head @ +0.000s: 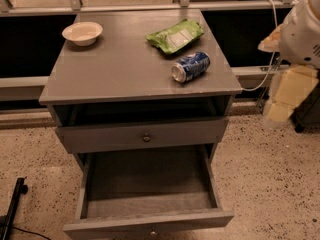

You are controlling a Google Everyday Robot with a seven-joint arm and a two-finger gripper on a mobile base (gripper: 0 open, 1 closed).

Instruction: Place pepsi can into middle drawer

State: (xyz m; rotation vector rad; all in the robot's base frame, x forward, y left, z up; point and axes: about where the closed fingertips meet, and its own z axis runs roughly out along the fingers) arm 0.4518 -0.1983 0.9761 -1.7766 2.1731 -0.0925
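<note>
The pepsi can (190,67), blue with white markings, lies on its side on the grey cabinet top (115,69), near the right front edge. The middle drawer (150,181) is pulled out at the bottom of the cabinet, and its grey floor is bare. My gripper (286,96) hangs at the right edge of the view, beside the cabinet and below the white arm (302,31). It is well to the right of the can and not touching it.
A green crinkled snack bag (175,35) lies just behind the can. A white bowl (82,33) sits at the back left of the top. A shut drawer front with a dark knob (146,137) is above the open drawer. A black stand (15,204) is on the speckled floor at the left.
</note>
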